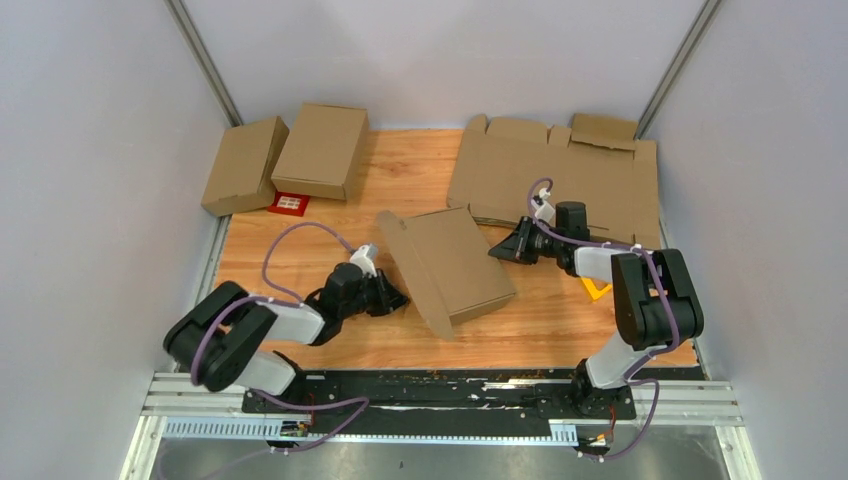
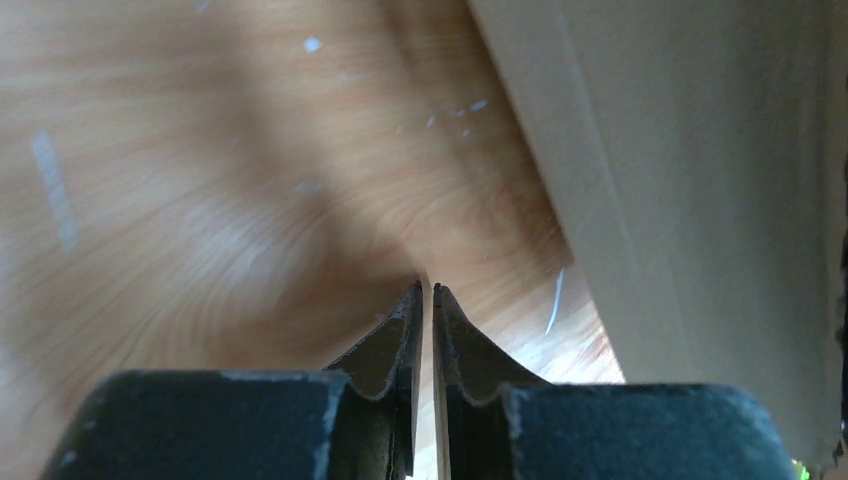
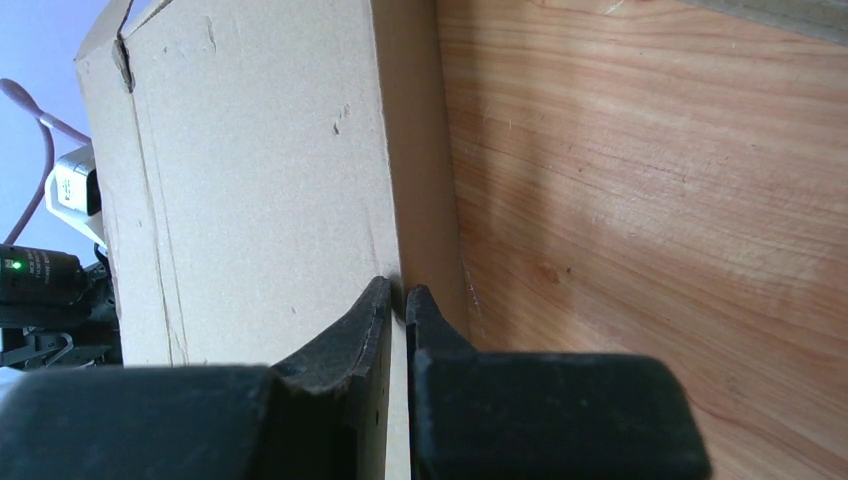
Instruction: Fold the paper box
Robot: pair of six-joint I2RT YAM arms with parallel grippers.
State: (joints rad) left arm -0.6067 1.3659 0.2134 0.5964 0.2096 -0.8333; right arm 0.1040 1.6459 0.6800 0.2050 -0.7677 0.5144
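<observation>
The paper box (image 1: 450,265) lies slantwise mid-table, a shallow brown carton with one long flap (image 1: 405,270) standing up along its left side. My left gripper (image 1: 400,297) sits low at the foot of that flap. In the left wrist view its jaws (image 2: 427,288) are shut to a thin slit with only the wood showing through, and the box wall (image 2: 700,200) rises to the right. My right gripper (image 1: 497,250) is at the middle of the box's right side. In the right wrist view it is shut (image 3: 400,290), tips against the box's edge (image 3: 385,150).
Two finished brown boxes (image 1: 245,165) (image 1: 322,150) stand at the back left with a small red card (image 1: 290,203) in front of them. A wide stack of flat notched cardboard sheets (image 1: 590,180) fills the back right. A yellow piece (image 1: 597,290) lies under the right arm.
</observation>
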